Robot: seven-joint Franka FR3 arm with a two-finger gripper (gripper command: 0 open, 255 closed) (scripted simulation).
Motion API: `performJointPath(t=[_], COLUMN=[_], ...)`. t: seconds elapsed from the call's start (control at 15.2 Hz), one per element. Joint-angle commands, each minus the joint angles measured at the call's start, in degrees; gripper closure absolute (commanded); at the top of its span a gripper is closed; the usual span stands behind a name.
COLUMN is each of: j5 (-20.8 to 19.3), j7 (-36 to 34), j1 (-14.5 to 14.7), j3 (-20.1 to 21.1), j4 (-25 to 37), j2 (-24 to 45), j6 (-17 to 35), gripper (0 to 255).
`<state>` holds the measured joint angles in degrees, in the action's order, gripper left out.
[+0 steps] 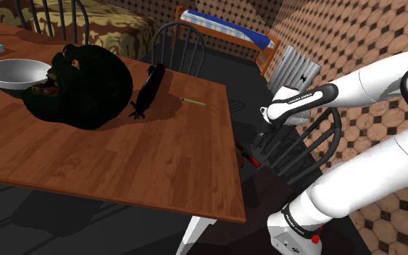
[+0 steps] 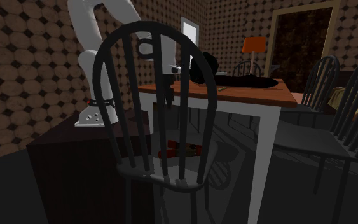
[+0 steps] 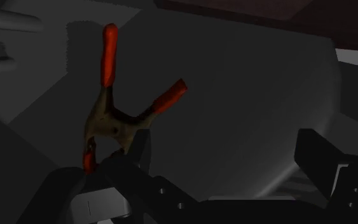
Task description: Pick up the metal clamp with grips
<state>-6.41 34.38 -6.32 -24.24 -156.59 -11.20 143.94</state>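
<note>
Jaws of the mostly black two-finger gripper (image 3: 222, 149) stand wide apart with nothing clasped between them. In the wrist view the dull metal spring clamp with red grips (image 3: 110, 121) lies flat on the dark grey seat of a dark spindle-back chair (image 3: 247, 95). Its red-tipped nose is right at one finger, though whether they touch cannot be told, and its two handles spread away from the gripper. The shoulder view shows the clamp (image 1: 248, 155) on that chair (image 1: 307, 148), just off the near corner of the wooden table with white legs (image 1: 159, 166) and below the white arm (image 1: 369, 83). On the table stand a white bowl (image 1: 6, 74), a black rounded mass (image 1: 86, 83), a long black object (image 1: 148, 88) and a thin yellow-green stick (image 1: 193, 102). In the second exterior view the clamp (image 2: 185, 151) shows through the chair's back spindles (image 2: 152, 102).
</note>
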Motion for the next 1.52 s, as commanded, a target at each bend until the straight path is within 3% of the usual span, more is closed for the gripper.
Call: performJointPath(t=[0.0,0.2,0.33,0.66,0.86,1.45], j5=[2.75,10.42,16.84,28.47,31.52,34.58], j7=[4.29,12.53,18.86,31.32,35.68,38.33], j1=[0.57,0.91,-0.45,-8.79,-13.67,-17.65], j3=[-1.93,-2.99,-1.76,5.56,9.32,14.01], j4=[1.34,4.20,6.68,14.44,19.49,22.13], j2=[5.80,14.39,20.09,32.82,39.25,45.68], j6=[4.72,10.16,12.98,17.93,19.95,24.19], gripper=[0,0,0,0,0,0])
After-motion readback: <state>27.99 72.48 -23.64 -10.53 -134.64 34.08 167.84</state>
